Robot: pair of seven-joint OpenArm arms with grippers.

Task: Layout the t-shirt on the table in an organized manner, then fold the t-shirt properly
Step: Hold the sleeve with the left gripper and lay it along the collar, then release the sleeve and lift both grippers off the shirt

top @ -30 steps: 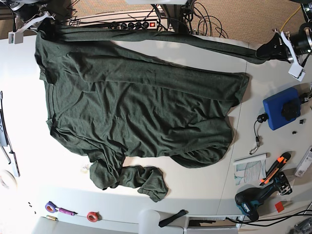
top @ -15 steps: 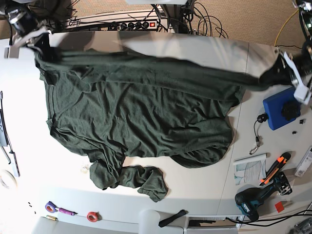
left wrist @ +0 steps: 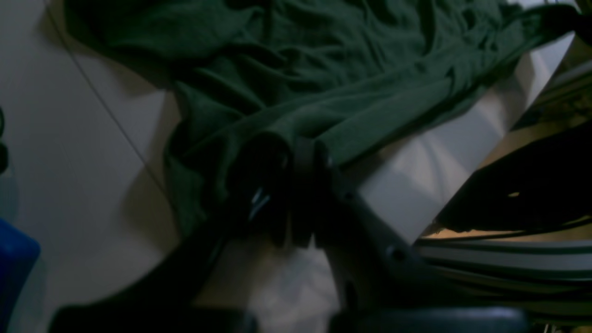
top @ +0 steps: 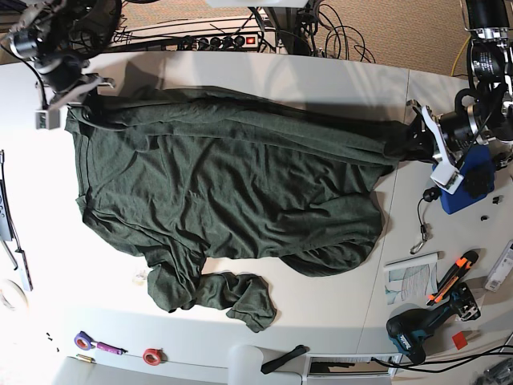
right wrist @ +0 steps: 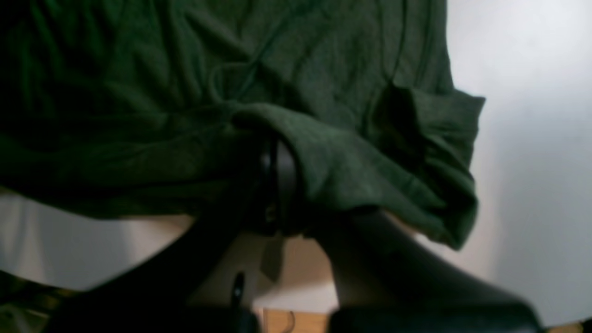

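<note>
Spreading is partly done: the t-shirt (top: pixel 232 188) lies mostly flat on the bench (top: pixel 321 321), each pincer, left (top: pixel 409 138) and right (top: pixel 78 108), pinching a far-edge corner. Near sleeve is bunched; folding not begun.

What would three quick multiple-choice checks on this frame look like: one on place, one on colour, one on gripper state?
1. Where does the bunched sleeve of the t-shirt lie in the base view?
A. near the bottom edge of the garment
B. on the blue box
C. off the table

2. What colour is the t-shirt?
A. white
B. dark green
C. red

3. How do the left gripper and right gripper stand?
A. both wide open above bare table
B. one open, one shut
C. both shut on the t-shirt's edge

Key: 1 A, the crumpled sleeve sits low on the white table; 2 B, every view shows green fabric; 3 C, each wrist view shows cloth pinched between closed jaws.
</note>
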